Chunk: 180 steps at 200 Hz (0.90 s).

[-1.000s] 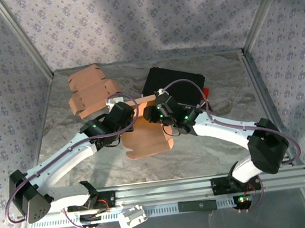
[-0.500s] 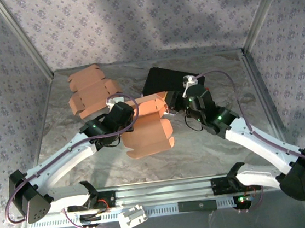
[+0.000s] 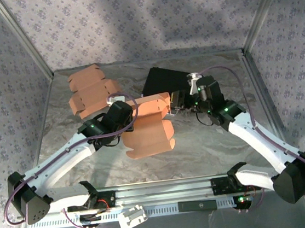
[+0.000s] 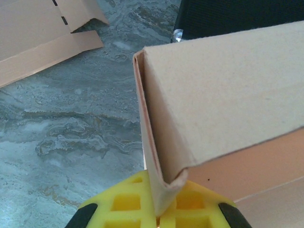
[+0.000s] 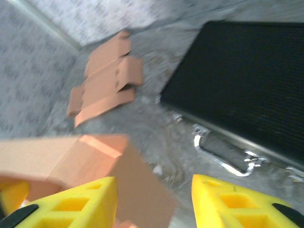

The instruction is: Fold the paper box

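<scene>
Near the middle of the table (image 3: 223,150) sits the box (image 3: 148,126), tan and half folded, with its far part lifted. The left gripper (image 4: 155,205) is pinching one thin wall of the box, and the cardboard edge stands between its yellow pads. The right gripper (image 5: 154,192) is spread, with its fingers apart, just beside the right end of the box; I cannot tell if it touches the cardboard. A flat blank (image 3: 89,91) lies at the back left, well apart. A black case (image 3: 162,80) lies behind the box.
</scene>
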Each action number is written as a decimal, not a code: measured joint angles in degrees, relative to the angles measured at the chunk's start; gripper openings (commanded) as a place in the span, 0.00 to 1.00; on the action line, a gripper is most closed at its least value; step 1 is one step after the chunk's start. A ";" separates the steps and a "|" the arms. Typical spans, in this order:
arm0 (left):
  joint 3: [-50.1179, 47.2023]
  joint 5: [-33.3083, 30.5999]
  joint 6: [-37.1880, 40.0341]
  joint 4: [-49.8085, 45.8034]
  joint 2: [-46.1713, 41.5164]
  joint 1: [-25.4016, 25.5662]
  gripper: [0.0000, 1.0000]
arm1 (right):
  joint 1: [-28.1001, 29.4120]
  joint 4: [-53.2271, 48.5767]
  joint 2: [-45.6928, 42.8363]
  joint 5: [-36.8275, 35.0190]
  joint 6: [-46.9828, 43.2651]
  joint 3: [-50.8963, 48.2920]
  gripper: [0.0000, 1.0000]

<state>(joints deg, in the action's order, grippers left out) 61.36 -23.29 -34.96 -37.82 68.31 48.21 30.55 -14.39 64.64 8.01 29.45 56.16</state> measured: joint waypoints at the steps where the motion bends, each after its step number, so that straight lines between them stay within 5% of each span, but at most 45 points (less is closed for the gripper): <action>1: 0.00 0.02 0.00 0.00 0.00 0.00 0.00 | 0.22 0.00 0.00 0.17 -0.35 0.00 0.45; 30: 0.44 0.66 0.48 -0.20 0.04 -0.22 0.00 | 1.62 -0.02 -0.07 1.90 -4.98 -0.66 0.30; 53: 1.38 1.79 1.81 -0.13 0.04 -0.31 0.00 | -3.98 4.15 -1.90 6.43 -6.62 -5.66 0.22; 86: 2.08 6.43 6.05 0.35 0.04 -3.41 0.00 | -13.49 12.92 -10.29 17.44 -4.96 -16.50 0.28; 127: 5.42 13.55 13.05 0.66 2.27 -11.54 0.00 | -16.79 20.22 -10.91 25.00 -3.17 -17.29 0.38; 180: 10.95 35.65 24.57 6.73 10.91 -23.89 0.00 | -21.09 24.79 0.11 31.06 -2.71 -13.51 0.36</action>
<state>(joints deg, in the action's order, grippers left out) 72.31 12.36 -10.39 -31.09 79.22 24.32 9.45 10.39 64.75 39.07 26.74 42.65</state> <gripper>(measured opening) 0.056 0.361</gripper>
